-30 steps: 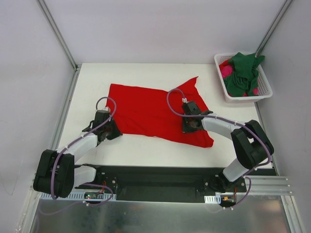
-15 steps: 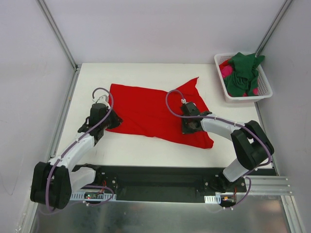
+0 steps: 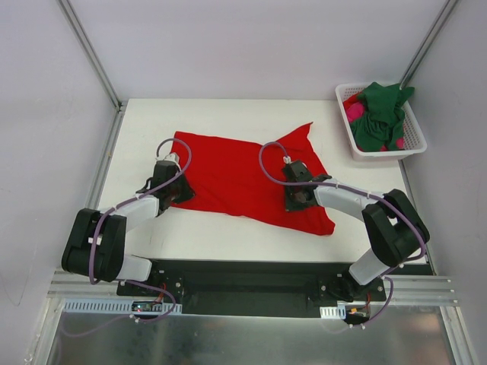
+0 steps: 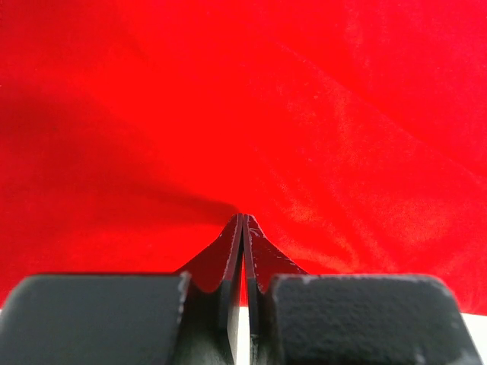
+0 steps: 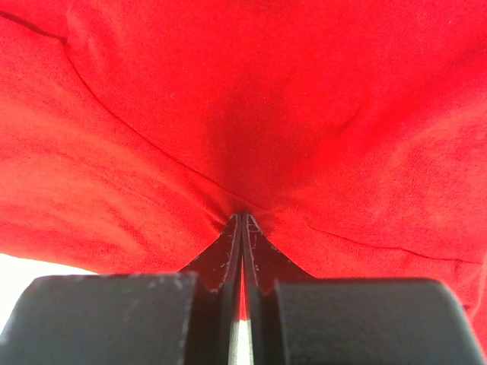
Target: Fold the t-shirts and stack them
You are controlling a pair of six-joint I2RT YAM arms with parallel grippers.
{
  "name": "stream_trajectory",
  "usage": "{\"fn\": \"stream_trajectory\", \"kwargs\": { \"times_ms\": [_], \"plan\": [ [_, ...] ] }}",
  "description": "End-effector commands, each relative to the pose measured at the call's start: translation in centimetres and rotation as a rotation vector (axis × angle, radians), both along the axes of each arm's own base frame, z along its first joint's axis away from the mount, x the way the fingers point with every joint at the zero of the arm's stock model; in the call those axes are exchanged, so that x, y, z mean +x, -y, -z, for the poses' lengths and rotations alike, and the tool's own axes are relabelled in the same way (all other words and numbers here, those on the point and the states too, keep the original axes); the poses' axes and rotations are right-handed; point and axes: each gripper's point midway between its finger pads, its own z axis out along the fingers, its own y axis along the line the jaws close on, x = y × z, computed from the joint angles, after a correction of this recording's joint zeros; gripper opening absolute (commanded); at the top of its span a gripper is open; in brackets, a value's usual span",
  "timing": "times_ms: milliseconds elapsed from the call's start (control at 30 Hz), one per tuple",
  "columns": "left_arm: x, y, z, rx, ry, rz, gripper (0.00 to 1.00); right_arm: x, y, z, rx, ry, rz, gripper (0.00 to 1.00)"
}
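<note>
The white surface (image 3: 228, 232) fills the middle of the top view, with 12 o'clock pointing away from the arm bases. The red t-shirt (image 3: 228, 171) lies spread across its centre, mostly flat. Its long axis runs from about 10 o'clock to 4 o'clock, and one pointed corner sticks out toward 1 o'clock.

At 2 o'clock, in the far right corner of the surface, sits a white slotted basket (image 3: 386, 153), well apart from the red cloth. A dark green t-shirt (image 3: 379, 114) is bunched up on top inside it. A magenta-pink t-shirt (image 3: 354, 112) shows beneath the green one at the basket's 9 o'clock side, with a small patch also visible near 5 o'clock.

The left end effector (image 3: 181, 195) sits at the red t-shirt's 8 o'clock edge. In the left wrist view its fingers (image 4: 228, 251) are pressed together, and the cloth puckers into a crease at their tips, so they are pinching the fabric. The right end effector (image 3: 298, 201) sits on the shirt toward 4 o'clock. Its fingers (image 5: 227, 251) are likewise closed tight, and a seam and folds gather at the tips, so it is nipping the red cloth.
</note>
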Motion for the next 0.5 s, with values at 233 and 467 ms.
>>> {"fn": "stream_trajectory", "kwargs": {
  "times_ms": [233,467],
  "plan": [
    [-1.8,-1.8,1.2,0.082,-0.03,-0.045,0.0,-2.3,1.4,0.7,-0.059,-0.076,-0.004,0.01],
    [-4.1,-2.5,2.6,0.098,-0.126,-0.079,0.0,-2.3,1.3,0.8,-0.055,-0.081,-0.01,0.01]
  ]
}}
